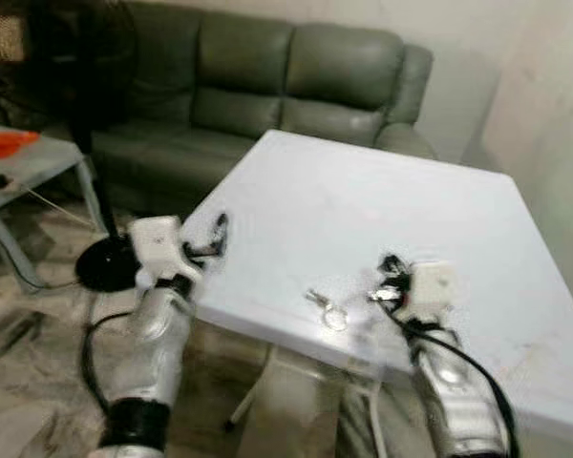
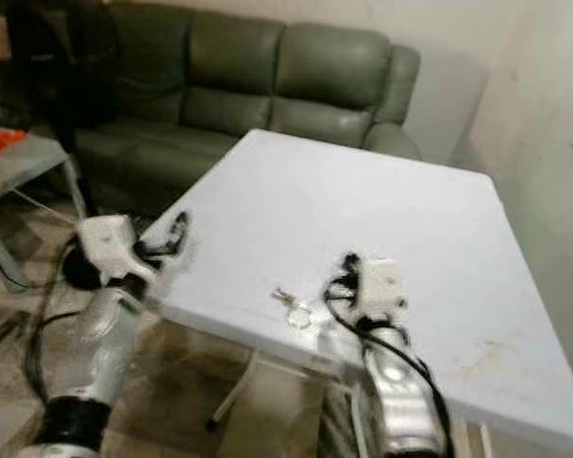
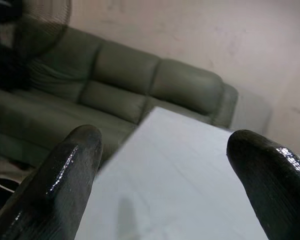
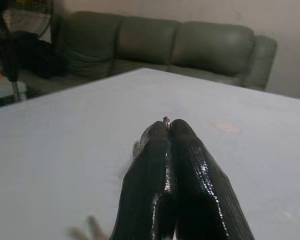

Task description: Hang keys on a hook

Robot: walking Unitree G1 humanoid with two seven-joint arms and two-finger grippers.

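A small bunch of keys on a ring lies on the white table, close to its near edge. My right gripper hovers low over the table just to the right of the keys and is shut. In the right wrist view a tiny metal loop peeks out at the tips of its pressed-together fingers; what it belongs to is unclear. My left gripper hangs at the table's left edge, open, with nothing between its fingers.
Behind the table stands a green leather sofa. A black standing fan and a grey side table with an orange object are on the left. A pale wall closes off the right side.
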